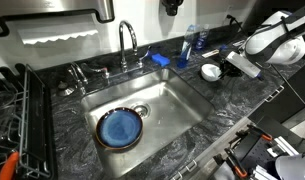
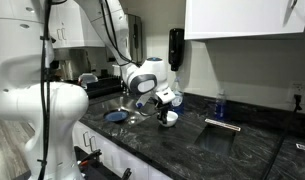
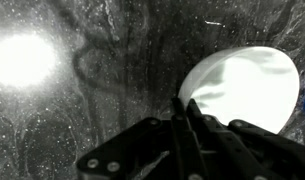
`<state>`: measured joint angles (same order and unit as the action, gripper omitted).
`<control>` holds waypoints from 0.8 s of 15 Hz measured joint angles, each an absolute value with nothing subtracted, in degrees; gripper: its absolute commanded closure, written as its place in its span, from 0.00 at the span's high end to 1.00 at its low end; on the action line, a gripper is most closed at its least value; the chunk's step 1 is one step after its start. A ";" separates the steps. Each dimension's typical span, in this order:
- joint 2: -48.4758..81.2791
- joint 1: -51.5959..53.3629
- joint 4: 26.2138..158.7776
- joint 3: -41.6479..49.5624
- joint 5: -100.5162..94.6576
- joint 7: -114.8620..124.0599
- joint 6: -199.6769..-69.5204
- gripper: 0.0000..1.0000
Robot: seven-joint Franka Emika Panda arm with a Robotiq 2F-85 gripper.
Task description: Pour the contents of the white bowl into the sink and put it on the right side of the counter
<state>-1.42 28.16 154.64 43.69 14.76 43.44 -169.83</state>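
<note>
The white bowl [image 1: 209, 71] stands on the dark marbled counter [image 1: 232, 95] just right of the steel sink [image 1: 177, 105]. It also shows in an exterior view [image 2: 169, 118] and, very bright, in the wrist view [image 3: 247, 85]. My gripper [image 3: 184, 105] is at the bowl's rim with its two fingers pressed close together, and the rim seems pinched between them. In both exterior views the gripper [image 1: 230, 66] [image 2: 164, 102] sits right at the bowl. The bowl's contents cannot be made out.
A dark-blue plate [image 1: 120, 128] lies in the sink beside the drain [image 1: 140, 110]. The chrome faucet [image 1: 127, 40] stands behind the sink, with a blue sponge [image 1: 160, 60] and a bottle [image 1: 197, 40] nearby. A dish rack [image 1: 12, 120] stands left of the sink.
</note>
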 measured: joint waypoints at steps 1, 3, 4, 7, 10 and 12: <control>-1.45 28.12 154.67 44.12 13.95 43.56 -169.82 0.34; -1.45 28.11 154.70 44.50 12.61 43.67 -169.70 0.47; -1.44 28.11 154.79 44.62 11.98 43.71 -169.67 0.54; -1.44 28.11 154.96 44.73 10.23 43.93 -169.62 0.76; -1.44 28.11 154.96 44.76 8.56 44.31 -169.62 0.96; -1.45 28.11 154.94 44.84 7.24 45.08 -169.76 1.00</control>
<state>-1.45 28.11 154.94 44.84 7.24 45.08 -169.76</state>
